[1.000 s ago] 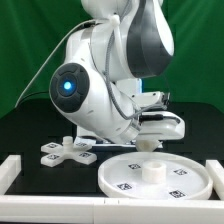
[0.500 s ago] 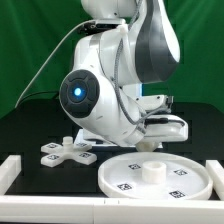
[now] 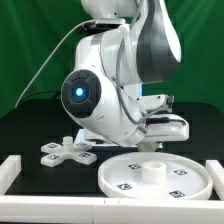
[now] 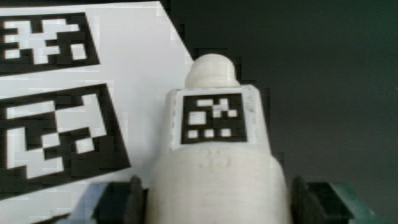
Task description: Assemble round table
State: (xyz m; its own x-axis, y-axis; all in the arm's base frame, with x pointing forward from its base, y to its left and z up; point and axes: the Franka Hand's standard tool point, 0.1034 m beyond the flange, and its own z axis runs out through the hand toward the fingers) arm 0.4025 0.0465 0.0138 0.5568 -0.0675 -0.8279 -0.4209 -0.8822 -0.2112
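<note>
The short white leg (image 4: 215, 150) carries a square tag and tapers to a narrow tip pointing away from the wrist camera. My gripper (image 4: 214, 205) has a dark finger pad (image 4: 127, 203) tight against each side of the leg, shut on it over the black table. In the exterior view the gripper (image 3: 151, 143) is low, just behind the large round disc (image 3: 125, 180), and a bit of the leg (image 3: 150, 147) shows under it. The disc lies flat at the front with a raised hub (image 3: 152, 169) in its middle. The cross-shaped base (image 3: 64, 151) lies at the exterior view's left.
The marker board (image 4: 63, 95) lies right beside the leg in the wrist view. A white border rim (image 3: 60, 208) runs along the table's front and sides. The arm's bulky body (image 3: 100, 95) hides the table's middle back.
A second ago the arm shifted a little toward the exterior view's right, then held still. The jaws have come in around the leg.
</note>
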